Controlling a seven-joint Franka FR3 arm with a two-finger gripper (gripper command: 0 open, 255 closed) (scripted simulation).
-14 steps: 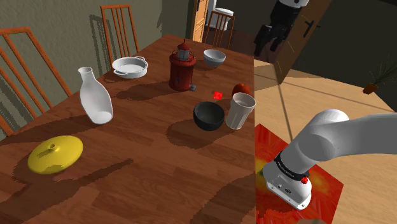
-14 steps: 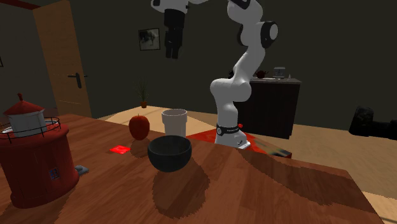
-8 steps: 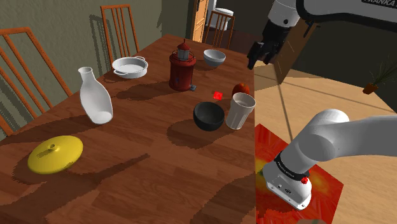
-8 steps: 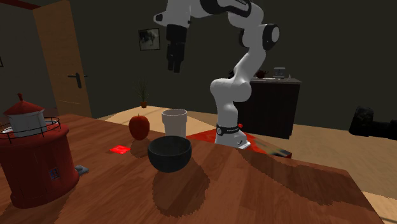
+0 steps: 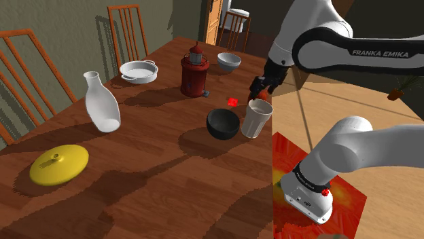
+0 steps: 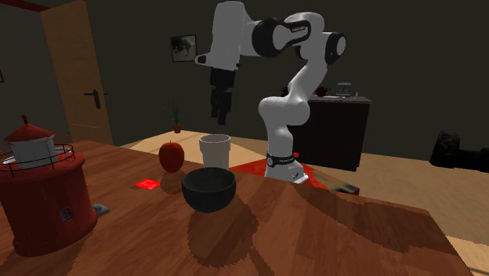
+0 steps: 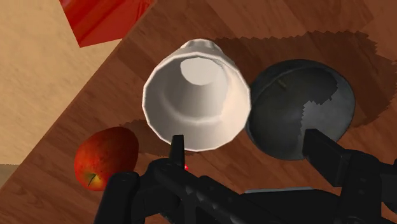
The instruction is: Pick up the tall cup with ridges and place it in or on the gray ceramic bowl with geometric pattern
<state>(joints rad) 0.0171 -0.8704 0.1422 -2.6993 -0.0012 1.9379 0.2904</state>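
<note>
The tall ridged cup (image 5: 257,119) is off-white and stands upright near the table edge, right beside the dark grey bowl (image 5: 223,124). My gripper (image 5: 259,90) hangs open a little above the cup, pointing down. In the second exterior view the gripper (image 6: 220,118) is just over the cup (image 6: 214,150), with the bowl (image 6: 208,189) in front of it. In the wrist view the cup's open mouth (image 7: 195,95) lies just ahead of the gripper (image 7: 248,149), slightly off towards one of the two spread fingers, and the bowl (image 7: 299,108) lies beyond the other finger. Nothing is held.
A red apple (image 6: 172,156) and a small red square (image 6: 146,184) lie close to the cup. On the wooden table (image 5: 149,156) stand a red lighthouse (image 5: 194,71), white bowl (image 5: 229,62), white pan (image 5: 138,70), white vase (image 5: 102,103) and yellow lid (image 5: 60,163).
The arm has swung down and the gripper has dropped from high up to just above the cup. Its fingers stayed open. Nothing on the table has moved.
</note>
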